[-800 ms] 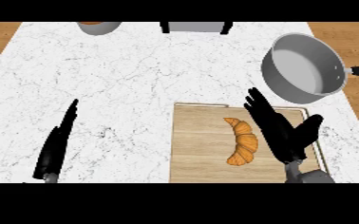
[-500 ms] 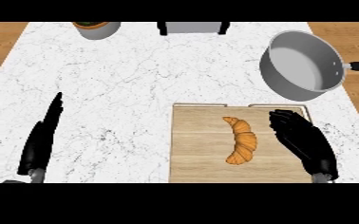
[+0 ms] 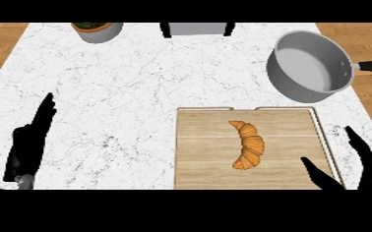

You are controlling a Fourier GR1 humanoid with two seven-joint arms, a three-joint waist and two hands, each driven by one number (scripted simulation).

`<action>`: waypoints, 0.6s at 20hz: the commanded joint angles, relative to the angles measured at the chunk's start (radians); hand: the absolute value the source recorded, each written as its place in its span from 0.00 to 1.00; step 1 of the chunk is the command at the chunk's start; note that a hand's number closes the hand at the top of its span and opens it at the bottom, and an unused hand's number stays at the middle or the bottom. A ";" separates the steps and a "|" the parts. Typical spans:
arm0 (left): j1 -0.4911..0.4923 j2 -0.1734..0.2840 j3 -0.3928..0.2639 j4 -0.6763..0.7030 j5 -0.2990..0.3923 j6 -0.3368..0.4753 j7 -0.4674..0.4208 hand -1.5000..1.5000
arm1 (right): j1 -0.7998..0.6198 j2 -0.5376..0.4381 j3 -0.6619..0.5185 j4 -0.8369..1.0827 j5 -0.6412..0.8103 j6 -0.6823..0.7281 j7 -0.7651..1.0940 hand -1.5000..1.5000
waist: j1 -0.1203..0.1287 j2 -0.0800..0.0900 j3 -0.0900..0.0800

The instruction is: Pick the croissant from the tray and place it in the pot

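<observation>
The golden-brown, crescent-shaped croissant (image 3: 248, 145) lies flat on the light wooden tray with a raised rim (image 3: 203, 142), roughly at the tray's middle, untouched by either robot hand. Its long axis runs nearly away-and-toward the robot, with the far tip leaning slightly left and the near, thicker end toward the tray's lower half. The black right robot hand (image 3: 323, 176) shows at the lower right corner of the view, over the tray's near right corner; its fingers are spread and uncurled, holding nothing. The croissant lies to the left of this hand and somewhat farther from the robot, near but clearly apart from it. The right robot hand is the nearer one by a wide margin, so the pick is judged to fall to it, with a leftward and forward approach across the croissant's short axis. The grey round metal pot (image 3: 309, 72) stands on the white marbled desk (image 3: 145, 88) beyond the tray's far right corner, tilted in appearance and open at the top, with nothing visible inside. The black left robot hand (image 3: 29, 142) rests at the left edge of the view, fingers straight, well apart from the tray.
</observation>
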 commanded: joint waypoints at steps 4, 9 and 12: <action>0.006 0.016 0.016 -0.052 0.008 -0.046 0.010 0.50 | 0.187 -0.079 0.125 -0.330 0.315 -0.038 0.365 0.00 | 0.042 0.015 0.004; -0.022 0.020 0.022 -0.052 0.014 -0.065 0.047 0.50 | 0.106 -0.147 0.158 -0.460 0.418 0.195 0.673 0.00 | 0.057 0.020 0.003; -0.009 0.020 0.016 -0.091 -0.003 -0.051 0.064 0.50 | 0.001 -0.201 0.138 -0.501 0.364 0.372 0.831 0.00 | 0.071 0.019 0.005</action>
